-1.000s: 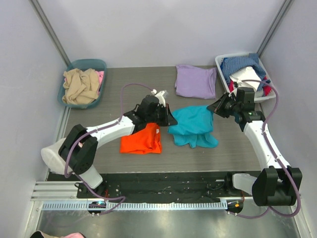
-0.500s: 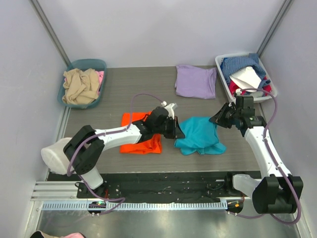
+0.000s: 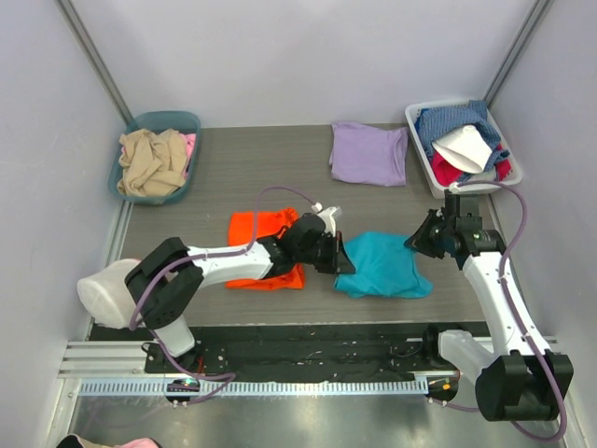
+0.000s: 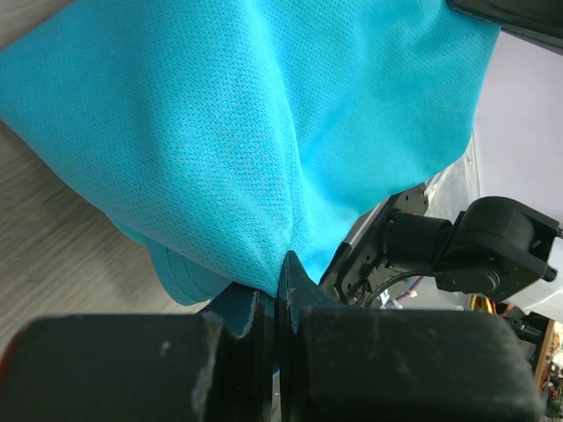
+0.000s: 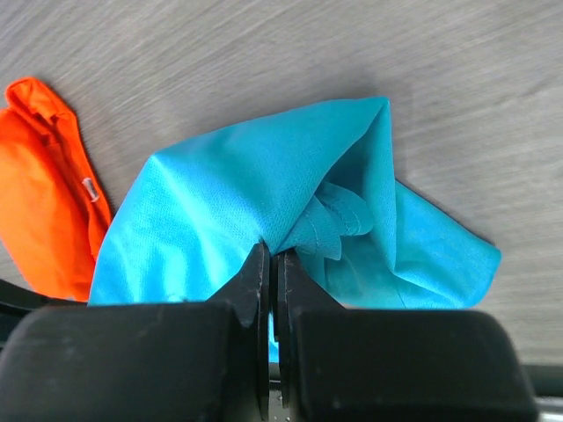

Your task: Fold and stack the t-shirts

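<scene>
Left pincer (image 3: pixel 341 263) and right pincer (image 3: pixel 414 244) each grip the teal t-shirt (image 3: pixel 384 271) — opposite edges, pinched tight.

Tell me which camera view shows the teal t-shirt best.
Top external. It shows the whole teal t-shirt in outline, pinched at opposite edges by the left gripper and the right gripper. Each wrist view shows only a close-up patch of the cloth around its own pinch.

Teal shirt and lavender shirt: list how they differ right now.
The teal shirt is pinched at both sides by the left gripper and right gripper; the lavender shirt lies untouched. The teal shirt is bunched near the front; the lavender shirt lies flat at the back. Both are single-coloured.
</scene>
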Controlling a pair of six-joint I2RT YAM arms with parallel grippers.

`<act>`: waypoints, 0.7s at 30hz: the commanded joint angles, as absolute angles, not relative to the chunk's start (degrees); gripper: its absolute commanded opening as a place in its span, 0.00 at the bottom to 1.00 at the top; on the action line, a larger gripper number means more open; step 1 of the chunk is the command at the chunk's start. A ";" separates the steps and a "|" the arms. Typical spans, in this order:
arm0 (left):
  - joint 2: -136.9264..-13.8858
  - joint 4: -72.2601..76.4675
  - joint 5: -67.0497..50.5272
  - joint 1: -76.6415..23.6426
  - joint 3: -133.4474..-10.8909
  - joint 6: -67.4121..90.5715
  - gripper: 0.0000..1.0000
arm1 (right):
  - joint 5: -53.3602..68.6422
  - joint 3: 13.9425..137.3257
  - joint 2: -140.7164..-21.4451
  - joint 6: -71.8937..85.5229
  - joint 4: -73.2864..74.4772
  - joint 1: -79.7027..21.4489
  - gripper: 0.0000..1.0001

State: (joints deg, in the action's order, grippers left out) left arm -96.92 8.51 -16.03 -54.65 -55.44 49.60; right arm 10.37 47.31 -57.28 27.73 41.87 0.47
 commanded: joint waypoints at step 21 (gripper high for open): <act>-109.69 18.28 -14.50 -66.27 -62.58 56.25 0.43 | -2.89 49.21 -50.54 32.52 48.86 0.26 1.00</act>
State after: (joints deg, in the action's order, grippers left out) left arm -109.67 14.68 -15.03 -65.98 -60.77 55.35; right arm 1.06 46.30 -53.10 32.10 48.10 0.47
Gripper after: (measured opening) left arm 0.277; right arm 0.982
